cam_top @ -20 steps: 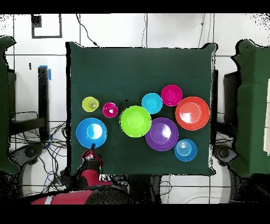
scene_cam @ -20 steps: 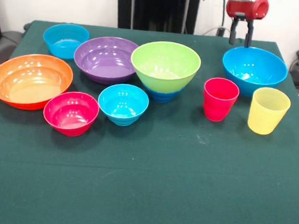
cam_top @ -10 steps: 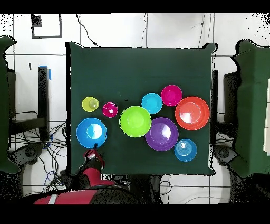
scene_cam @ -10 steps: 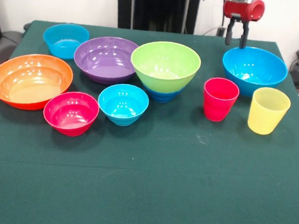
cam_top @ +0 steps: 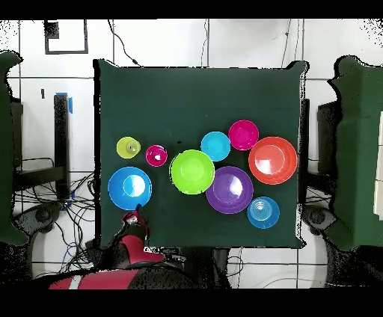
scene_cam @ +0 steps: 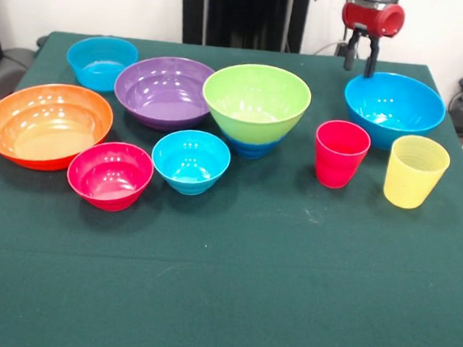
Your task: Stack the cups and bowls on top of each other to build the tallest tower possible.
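tower so far: lime green bowl sits on a small dark blue bowl, mid table; nothing more is stacked on it.
left to stack: bright blue bowl far right, red cup and yellow cup near it, the left bowls.
gripper: fingers apart, empty, above the bright blue bowl's far rim.
progress: barely begun.

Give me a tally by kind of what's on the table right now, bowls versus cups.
Bowls: 8: orange, purple, lime green sitting on a small dark blue one, pink-red, and three more blue or cyan.
Cups: 2: red, yellow.
Total: 10.
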Controlling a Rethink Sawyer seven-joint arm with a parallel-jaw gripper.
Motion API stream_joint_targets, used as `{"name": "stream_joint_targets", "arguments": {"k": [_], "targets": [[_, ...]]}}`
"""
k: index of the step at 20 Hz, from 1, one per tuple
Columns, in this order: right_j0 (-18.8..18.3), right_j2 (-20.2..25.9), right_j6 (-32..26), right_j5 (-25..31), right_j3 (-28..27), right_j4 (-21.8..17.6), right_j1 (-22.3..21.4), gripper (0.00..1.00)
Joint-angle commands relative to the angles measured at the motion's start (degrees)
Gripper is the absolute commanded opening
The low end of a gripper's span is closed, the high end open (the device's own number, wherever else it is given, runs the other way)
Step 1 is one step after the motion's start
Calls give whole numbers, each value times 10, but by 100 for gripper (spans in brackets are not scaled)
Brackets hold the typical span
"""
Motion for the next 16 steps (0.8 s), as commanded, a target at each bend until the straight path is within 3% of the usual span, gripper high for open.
{"name": "stream_joint_targets", "arguments": {"k": [1, 16], "targets": [[-8, 21, 63, 77, -92, 46, 4, 100], [3, 33, 70, 81, -119, 78, 11, 100]]}}
